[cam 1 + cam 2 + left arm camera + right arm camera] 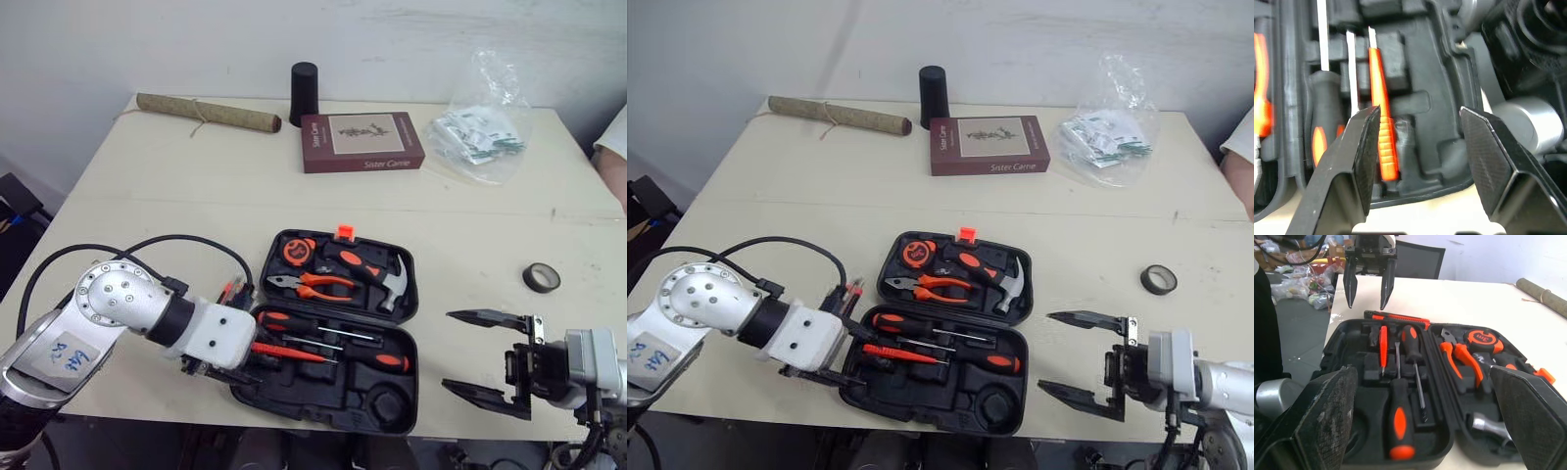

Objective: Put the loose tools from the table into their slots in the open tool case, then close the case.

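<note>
Left eye view. One open tool case (328, 397) lies near the front edge of the desk (196, 196). Its far half holds one tape measure (299, 251), one pair of pliers (313, 285) and one hammer (377, 274). Its near half holds two screwdrivers (377, 360), their handles at opposite ends, and one slim orange tool (284, 352). One black tape roll (541, 277) lies loose on the desk, right of the case and apart from it. Farther back are one black cup (304, 93), one rolled mat (208, 113) tied with string, one book (362, 140) and one clear plastic bag (485, 127) of packets.

Left arm: bent in across the front-left corner of the case. The left pincer (1420, 115) sits at the case's left end, half open and holding nothing, with the slim orange tool's handle nearest it.

Right arm: at the desk's front edge, right of the case. The right pincer (485, 357) faces the case, fingers far apart and empty.

Writing: the book reads "Sister Carrie" on cover and spine. A label (64, 354) on the left arm bears blue handwriting, too small to read.
</note>
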Available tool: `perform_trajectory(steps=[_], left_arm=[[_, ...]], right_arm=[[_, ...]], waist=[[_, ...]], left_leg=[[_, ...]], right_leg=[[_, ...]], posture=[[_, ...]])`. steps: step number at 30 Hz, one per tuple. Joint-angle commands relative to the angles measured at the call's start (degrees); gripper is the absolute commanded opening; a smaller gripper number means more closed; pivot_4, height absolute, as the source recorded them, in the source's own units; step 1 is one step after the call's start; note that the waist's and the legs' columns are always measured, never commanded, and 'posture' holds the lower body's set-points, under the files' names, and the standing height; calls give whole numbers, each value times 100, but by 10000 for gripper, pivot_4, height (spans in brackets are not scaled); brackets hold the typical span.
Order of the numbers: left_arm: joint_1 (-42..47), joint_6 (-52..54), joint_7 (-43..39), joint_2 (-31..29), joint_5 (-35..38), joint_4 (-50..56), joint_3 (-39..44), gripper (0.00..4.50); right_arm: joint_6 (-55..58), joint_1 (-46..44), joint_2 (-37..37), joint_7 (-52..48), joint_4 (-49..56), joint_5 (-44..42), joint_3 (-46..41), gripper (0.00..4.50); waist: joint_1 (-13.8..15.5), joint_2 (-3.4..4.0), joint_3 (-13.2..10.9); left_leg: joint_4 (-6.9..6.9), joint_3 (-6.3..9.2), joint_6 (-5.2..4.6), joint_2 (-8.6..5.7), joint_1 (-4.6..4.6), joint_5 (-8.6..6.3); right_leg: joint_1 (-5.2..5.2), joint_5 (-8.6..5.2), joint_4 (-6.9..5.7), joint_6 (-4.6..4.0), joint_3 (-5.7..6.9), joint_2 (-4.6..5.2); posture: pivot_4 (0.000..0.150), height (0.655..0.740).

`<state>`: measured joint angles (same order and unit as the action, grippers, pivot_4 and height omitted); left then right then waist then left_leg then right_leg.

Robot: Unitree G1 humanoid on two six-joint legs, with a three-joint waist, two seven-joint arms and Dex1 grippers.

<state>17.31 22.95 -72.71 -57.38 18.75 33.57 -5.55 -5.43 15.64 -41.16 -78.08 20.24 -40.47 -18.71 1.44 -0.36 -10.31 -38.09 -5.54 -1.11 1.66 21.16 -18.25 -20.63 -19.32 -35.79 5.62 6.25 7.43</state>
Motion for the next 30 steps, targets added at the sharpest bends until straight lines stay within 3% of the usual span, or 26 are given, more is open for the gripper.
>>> perform_trajectory(steps=[1,2,3,4,21,30], left_arm=[[-59,-49,449,350,79,-421,191,8297],[-113,-61,550,448,31,-535,165,6322],[-169,-49,698,545,-58,-652,117,1594],[-205,-32,780,591,-132,-728,54,681],[-503,327,1277,969,-583,-722,-755,681],[-519,403,1080,912,-456,-547,-822,681]], right_arm=[[110,-63,-35,99,180,-7,23,45000],[126,-78,-30,115,184,2,34,45000],[143,-88,-22,142,197,13,45,45000],[158,-99,-15,166,205,21,53,45000],[328,30,-24,465,565,38,-5,45000],[397,-70,-35,572,563,72,33,45000]], waist=[[2,-4,-2],[0,-4,-2],[-4,-4,-2],[-6,-4,-2],[-14,-4,-3],[-17,-4,-2]], left_leg=[[0,2,0,1,3,0],[0,2,0,0,5,0],[0,1,0,-1,4,0],[0,0,-1,-1,4,0],[1,-1,1,1,2,-1],[3,-1,1,2,1,-1]], right_leg=[[0,0,1,0,2,-1],[-1,0,2,0,3,-1],[-1,0,2,1,2,-1],[0,1,2,2,2,-2],[-2,2,1,4,-1,0],[-2,2,3,3,-1,0]], posture=[[1500,7400],[1500,7400],[1500,7400],[1500,7400],[1500,7400],[1500,7400]])
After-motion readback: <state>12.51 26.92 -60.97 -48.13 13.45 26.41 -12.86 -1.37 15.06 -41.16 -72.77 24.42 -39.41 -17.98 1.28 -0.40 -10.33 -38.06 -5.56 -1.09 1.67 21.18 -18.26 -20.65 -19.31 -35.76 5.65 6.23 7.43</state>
